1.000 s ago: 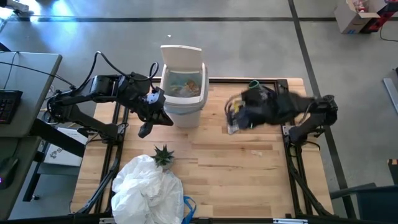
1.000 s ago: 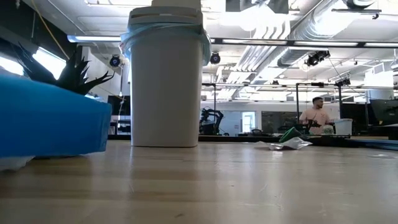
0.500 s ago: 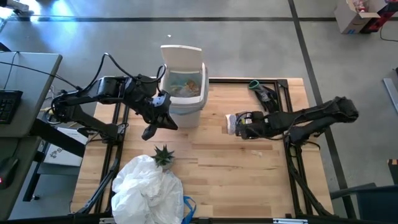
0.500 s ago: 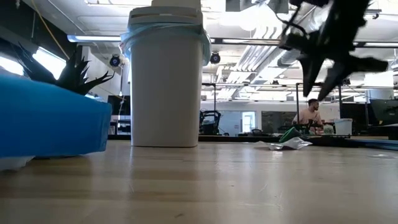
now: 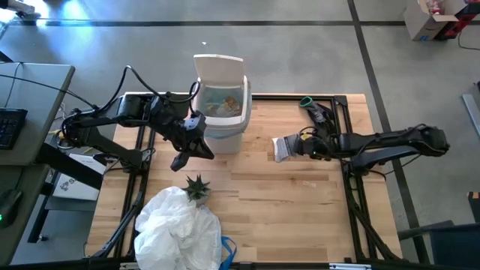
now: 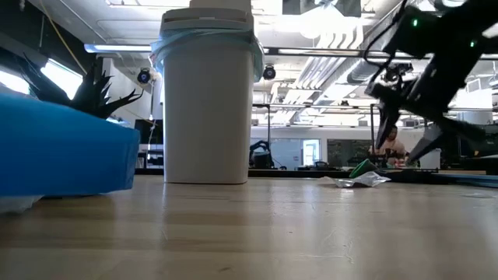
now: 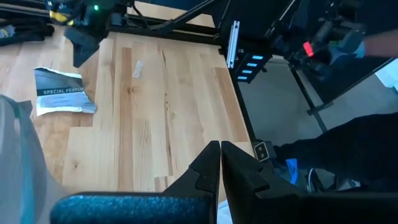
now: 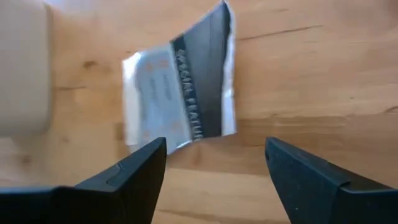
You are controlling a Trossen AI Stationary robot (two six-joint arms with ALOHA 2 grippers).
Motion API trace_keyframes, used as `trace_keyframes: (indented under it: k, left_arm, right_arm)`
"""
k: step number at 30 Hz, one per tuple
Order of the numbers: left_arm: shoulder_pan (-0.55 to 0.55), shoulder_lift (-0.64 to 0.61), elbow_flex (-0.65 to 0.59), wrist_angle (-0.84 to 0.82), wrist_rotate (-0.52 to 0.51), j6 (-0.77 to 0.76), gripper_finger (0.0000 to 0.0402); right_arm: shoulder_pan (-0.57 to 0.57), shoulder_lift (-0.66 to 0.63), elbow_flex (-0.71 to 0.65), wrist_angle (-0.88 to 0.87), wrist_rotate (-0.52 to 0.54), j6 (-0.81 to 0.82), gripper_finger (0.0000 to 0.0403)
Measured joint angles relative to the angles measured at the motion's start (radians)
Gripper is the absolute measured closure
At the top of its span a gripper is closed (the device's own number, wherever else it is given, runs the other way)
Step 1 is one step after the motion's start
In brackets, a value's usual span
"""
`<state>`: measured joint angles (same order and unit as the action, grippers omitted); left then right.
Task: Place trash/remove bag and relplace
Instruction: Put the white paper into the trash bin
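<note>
Wrapper [image 8: 180, 87], flat, silver-grey, printed, on table [image 8: 292, 68]

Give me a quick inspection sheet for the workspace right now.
Surface: wooden table, some bare patches.
Job's things: white bin, lid up, blue liner over rim, trash inside; printed wrapper flat on table.
Clutter: potted plant; white bag heap; small scrap.
Grippers: left gripper beside bin, fingers shut; right gripper open over wrapper, holding nothing.
Cables: loop on left arm.
Surroundings: desk with keyboard; cardboard box; person behind.
</note>
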<state>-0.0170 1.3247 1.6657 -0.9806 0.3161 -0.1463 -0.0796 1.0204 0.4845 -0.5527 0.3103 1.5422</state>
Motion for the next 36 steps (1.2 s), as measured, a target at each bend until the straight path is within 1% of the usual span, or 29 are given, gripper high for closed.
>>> trace_keyframes:
  k: [10, 12, 14, 17, 23, 27, 29, 31, 33, 36]
  left_arm:
    - [0.000, 0.000, 0.000, 0.000, 0.000, -0.039, 0.0402]
    - [0.000, 0.000, 0.000, 0.000, 0.000, -0.054, 0.0402]
    - [0.000, 0.000, 0.000, 0.000, 0.000, -0.063, 0.0402]
    - [0.000, 0.000, 0.000, -0.001, -0.001, -0.084, 0.0402]
    - [0.000, 0.000, 0.000, -0.004, -0.001, -0.106, 0.0402]
    - [0.000, 0.000, 0.000, -0.007, -0.001, -0.110, 0.0402]
    - [0.000, 0.000, 0.000, -0.007, -0.001, -0.112, 0.0402]
    - [0.000, 0.000, 0.000, -0.008, -0.001, -0.113, 0.0402]
    - [0.000, 0.000, 0.000, -0.011, -0.001, -0.113, 0.0402]
    - [0.000, 0.000, 0.000, -0.015, -0.001, -0.113, 0.0402]
  right_arm:
    - [-0.131, 0.034, -0.148, 0.283, -0.052, -0.160, 0.0175]
    - [-0.162, 0.051, -0.179, 0.329, -0.073, -0.184, 0.0180]
    - [-0.193, 0.072, -0.210, 0.418, -0.095, -0.204, 0.0182]
    - [-0.236, 0.114, -0.241, 0.503, -0.126, -0.208, 0.0183]
    - [-0.279, 0.202, -0.269, 0.731, -0.145, -0.292, 0.0183]
    - [-0.318, 0.282, -0.240, 0.767, -0.175, -0.301, 0.0184]
    - [-0.327, 0.330, -0.220, 0.773, -0.190, -0.318, 0.0192]
    - [-0.328, 0.375, -0.193, 0.780, -0.194, -0.346, 0.0211]
    - [-0.329, 0.415, -0.159, 0.770, -0.199, -0.383, 0.0246]
    - [-0.329, 0.458, -0.109, 0.735, -0.195, -0.418, 0.0331]
